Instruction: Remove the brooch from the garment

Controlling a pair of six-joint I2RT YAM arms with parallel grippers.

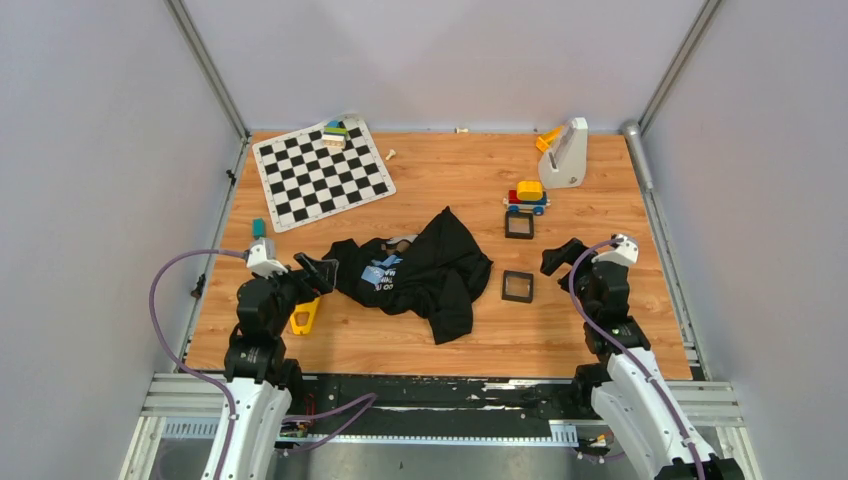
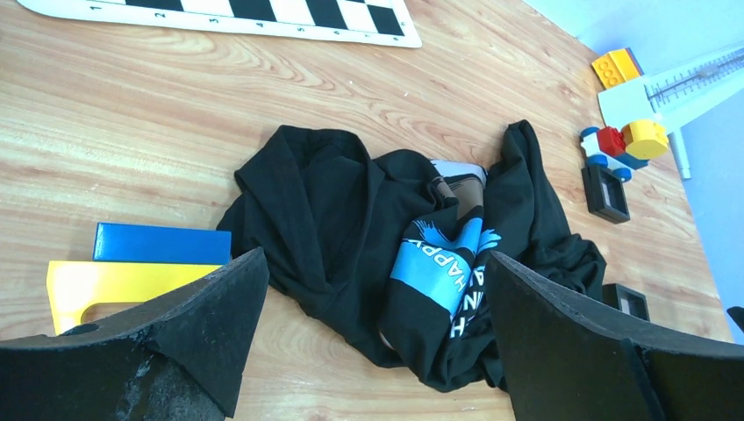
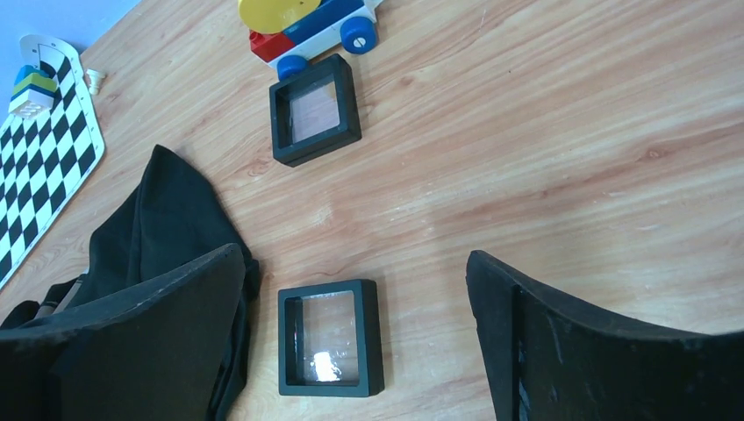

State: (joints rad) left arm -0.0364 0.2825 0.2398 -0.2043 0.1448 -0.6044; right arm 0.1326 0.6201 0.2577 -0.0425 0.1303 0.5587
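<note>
surface: wooden table [image 1: 600, 330] is sitting between grey walls [image 1: 100, 150].
garment [image 1: 430, 270]: is lying crumpled mid-table, blue print and white lettering facing up.
brooch: cannot tell where; brown patch [image 2: 462, 191] is showing by the neck label [image 2: 456, 168], too unclear to call.
left gripper [image 1: 320, 270]: is hovering just beside garment's left edge, jaws spread wide, gripping nothing.
right gripper [image 1: 562, 253]: is hovering near black frame [image 1: 517, 286], right of garment, jaws spread wide, gripping nothing.

The garment [image 1: 420, 270] on the table [image 1: 450, 180], tray [image 1: 505, 287] just right of it, chessboard [image 1: 322, 172] behind left.
</note>
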